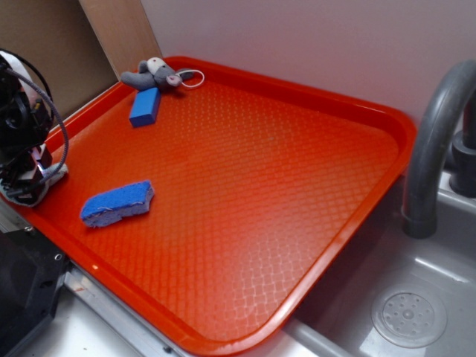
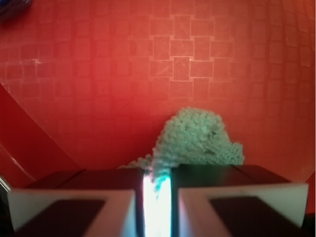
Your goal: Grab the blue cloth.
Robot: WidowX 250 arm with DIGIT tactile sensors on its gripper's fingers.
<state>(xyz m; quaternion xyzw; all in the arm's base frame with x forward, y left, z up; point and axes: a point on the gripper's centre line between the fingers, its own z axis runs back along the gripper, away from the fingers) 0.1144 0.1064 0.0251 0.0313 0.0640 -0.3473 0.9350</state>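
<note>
The blue cloth sits bunched at the left edge of the red tray, a fold of it pinched between the jaws of the gripper, which are closed on it. Most of the fabric lies just ahead of the fingertips, on the tray floor. Near it lies the blue sponge; the blue block and grey stuffed toy sit well apart at the far corner.

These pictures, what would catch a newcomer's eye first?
The big orange tray fills the scene beside a grey sink. A blue sponge lies near the tray's left edge, a blue block and grey plush toy at its far corner. In the wrist view, the gripper pinches the fuzzy blue cloth.
</note>
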